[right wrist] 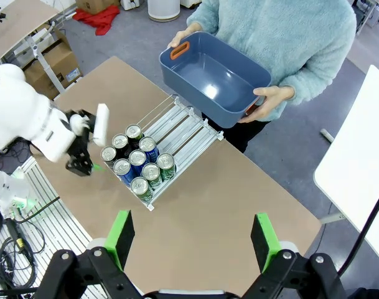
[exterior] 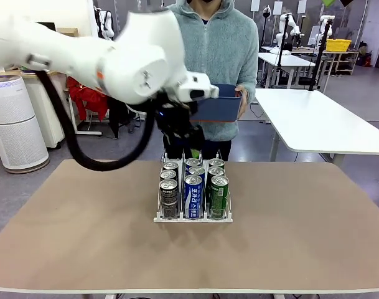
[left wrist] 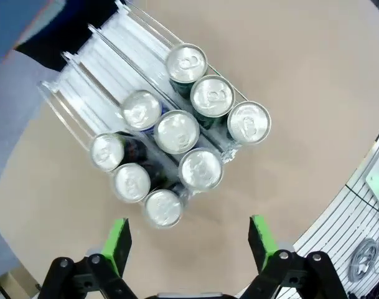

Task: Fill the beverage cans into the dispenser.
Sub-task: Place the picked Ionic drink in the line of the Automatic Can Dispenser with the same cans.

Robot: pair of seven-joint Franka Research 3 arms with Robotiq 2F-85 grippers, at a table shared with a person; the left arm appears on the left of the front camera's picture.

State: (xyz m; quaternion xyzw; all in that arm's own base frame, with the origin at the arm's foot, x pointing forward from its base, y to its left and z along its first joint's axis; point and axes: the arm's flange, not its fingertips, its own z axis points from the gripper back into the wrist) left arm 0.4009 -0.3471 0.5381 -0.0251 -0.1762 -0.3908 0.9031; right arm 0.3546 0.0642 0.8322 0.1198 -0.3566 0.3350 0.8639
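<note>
The white wire-lane dispenser [exterior: 192, 219] stands at mid-table holding several beverage cans in three lanes: dark ones [exterior: 168, 198] on the left, blue [exterior: 193, 194] in the middle, green [exterior: 219, 194] on the right. My left gripper [exterior: 190, 149] hangs open well above the rack's front end. In the left wrist view its green pads [left wrist: 117, 243] stand apart with nothing between them, over the silver can tops [left wrist: 177, 131]. Behind the cans, the lanes [left wrist: 114, 50] are bare. My right gripper [right wrist: 192, 235] is open, high above the table, looking down on the dispenser [right wrist: 183, 128] and the left gripper [right wrist: 88, 167].
A person at the far edge holds an empty dark blue tub [right wrist: 214, 75] in both hands, just behind the rack; the tub [exterior: 217, 103] sits well away from my left wrist. The brown table [exterior: 301, 237] is bare on both sides of the rack. A white table [exterior: 326, 118] stands at the right.
</note>
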